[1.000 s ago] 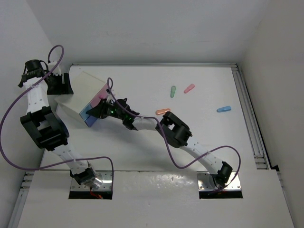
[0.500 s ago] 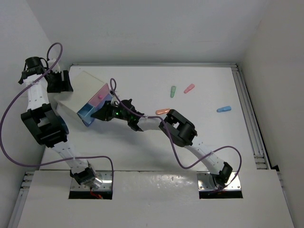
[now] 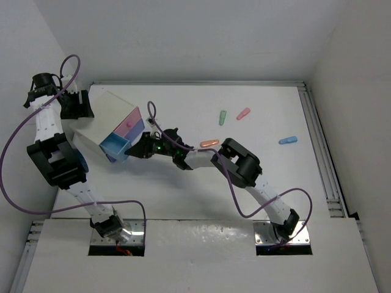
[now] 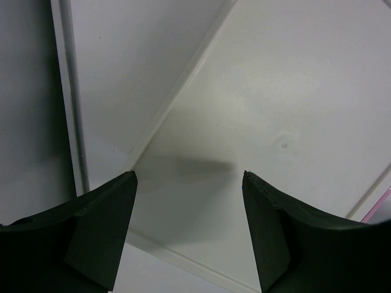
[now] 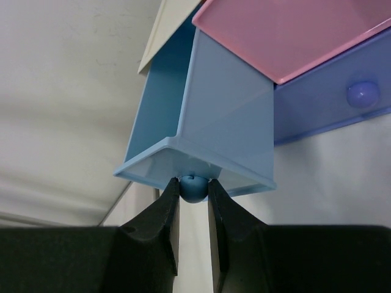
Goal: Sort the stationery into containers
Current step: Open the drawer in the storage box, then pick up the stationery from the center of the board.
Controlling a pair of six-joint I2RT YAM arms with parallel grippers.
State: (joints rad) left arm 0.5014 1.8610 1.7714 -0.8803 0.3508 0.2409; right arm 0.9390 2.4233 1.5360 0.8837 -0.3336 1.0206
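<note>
The containers are drawers in a white box [image 3: 101, 116] at the table's back left. My right gripper [image 3: 140, 150] [image 5: 193, 183] is shut on the round knob [image 5: 193, 188] of the light-blue drawer [image 3: 115, 146] [image 5: 204, 122], which stands part way out of the box. A pink drawer [image 3: 129, 124] [image 5: 287, 30] and a purple drawer [image 5: 333, 107] sit beside it. My left gripper [image 3: 76, 105] [image 4: 186, 175] is open at the box's back corner, with white box wall ahead of its fingers. Loose stationery lies to the right: green [image 3: 223, 117], pink [image 3: 243, 113], orange [image 3: 209, 143] and light-blue [image 3: 288, 140] stubs.
White walls enclose the table [image 3: 256, 177] at the back and on both sides. A metal rail [image 3: 321, 146] runs along its right edge. Purple cables loop from both arms. The right forearm stretches across the table's middle, close to the orange stub.
My right gripper has drawn back to the right with the knob, sliding the light-blue drawer further out of the box. The left gripper has shifted slightly at the box's back corner.
</note>
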